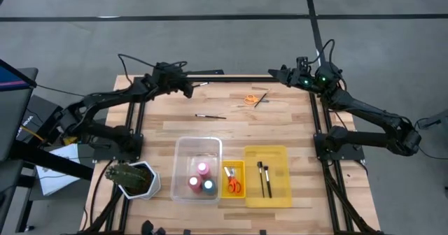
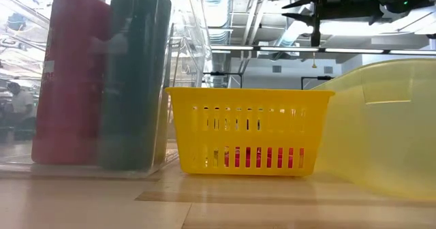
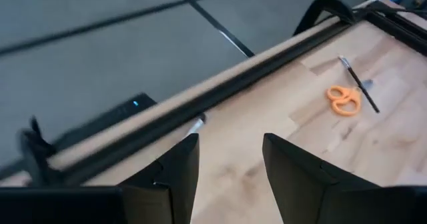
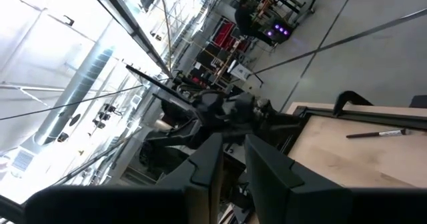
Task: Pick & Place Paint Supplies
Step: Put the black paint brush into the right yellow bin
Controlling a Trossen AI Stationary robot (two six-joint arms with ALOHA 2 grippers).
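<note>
My left gripper point(image 1: 190, 89) point(image 3: 230, 141) hovers open over the table's far edge, nothing between its fingers. A thin brush point(image 1: 203, 84) point(image 3: 199, 121) lies just beyond it by the far rail. Orange scissors point(image 1: 250, 98) point(image 3: 343, 99) and a dark brush point(image 1: 261, 98) point(image 3: 359, 84) lie flat at the far middle. Another brush point(image 1: 210, 115) lies nearer the centre. My right gripper point(image 1: 276, 73) point(image 4: 232, 159) is held high at the far right, pointing level, its fingers a narrow gap apart and holding nothing.
A clear bin point(image 1: 180, 151) near the front holds pink point(image 1: 202, 168), red point(image 1: 194, 182) and blue point(image 1: 208, 185) bottles. A small yellow basket point(image 1: 233, 191) holds scissors, and a yellow bin point(image 1: 280, 154) holds two brushes. A potted plant point(image 1: 133, 177) stands front left.
</note>
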